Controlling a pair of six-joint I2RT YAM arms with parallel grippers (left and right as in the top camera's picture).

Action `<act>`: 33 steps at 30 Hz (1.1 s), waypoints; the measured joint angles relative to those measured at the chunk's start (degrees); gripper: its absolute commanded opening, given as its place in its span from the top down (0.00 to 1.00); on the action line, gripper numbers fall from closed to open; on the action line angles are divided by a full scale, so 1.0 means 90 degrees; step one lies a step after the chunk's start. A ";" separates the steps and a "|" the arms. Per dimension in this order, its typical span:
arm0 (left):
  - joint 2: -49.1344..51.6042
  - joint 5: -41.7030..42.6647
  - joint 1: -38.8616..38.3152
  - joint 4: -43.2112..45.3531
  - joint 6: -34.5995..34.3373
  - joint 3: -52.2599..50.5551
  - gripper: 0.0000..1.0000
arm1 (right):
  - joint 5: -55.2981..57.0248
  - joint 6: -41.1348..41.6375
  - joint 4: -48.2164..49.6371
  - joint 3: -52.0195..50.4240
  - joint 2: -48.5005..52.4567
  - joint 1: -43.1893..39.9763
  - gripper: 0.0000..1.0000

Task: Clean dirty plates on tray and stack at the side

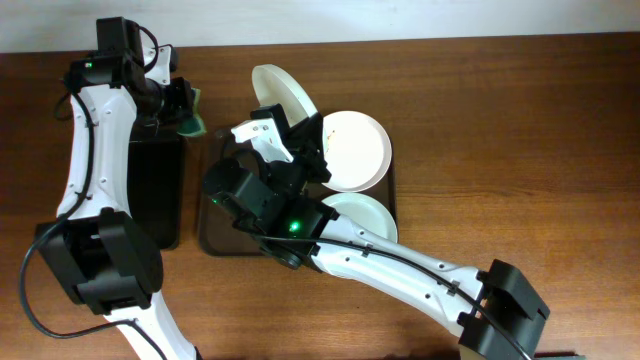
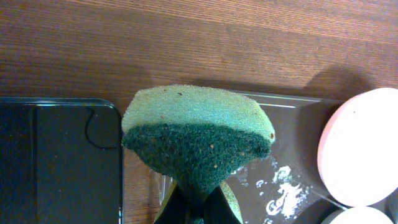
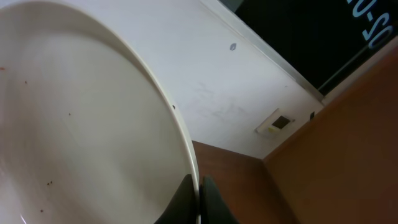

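Note:
My right gripper (image 1: 296,128) is shut on the rim of a plate (image 1: 283,93) and holds it tilted on edge above the dark brown tray (image 1: 213,240). In the right wrist view the plate (image 3: 81,124) fills the left and shows small brown specks, with the fingers (image 3: 200,199) pinching its rim. Two more plates lie on the tray: one at the back right (image 1: 355,150), one at the front right (image 1: 362,218). My left gripper (image 1: 183,108) is shut on a green sponge (image 2: 196,134), held left of the raised plate above the tray's back left corner (image 2: 292,106).
A smaller black rectangular tray (image 1: 155,190) lies left of the brown tray, under my left arm; it also shows in the left wrist view (image 2: 56,162). White smears (image 2: 283,193) mark the brown tray's floor. Bare wooden table (image 1: 520,130) stretches to the right.

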 measured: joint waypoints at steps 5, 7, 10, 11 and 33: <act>0.0000 0.0000 0.0000 0.0000 0.0000 0.0000 0.99 | 0.0019 -0.0017 0.0000 0.0000 0.0000 0.0000 0.96; 0.0000 0.0000 0.0000 0.0000 0.0000 -0.0002 0.99 | 0.0019 -0.0017 0.0000 0.0000 0.0000 0.0000 0.96; 0.0000 0.0000 0.0000 0.0000 0.0000 0.0000 0.99 | 0.0019 -0.0015 0.0000 0.0000 0.0000 0.0000 0.96; 0.0000 0.0000 0.0000 0.0000 0.0000 0.0000 0.99 | 0.0019 -0.0017 0.0000 0.0000 0.0000 0.0000 0.96; 0.0000 -0.0068 0.0000 0.0000 0.0000 -0.0002 0.99 | -0.6229 0.2973 -0.3033 0.0002 -0.0228 -0.1326 0.96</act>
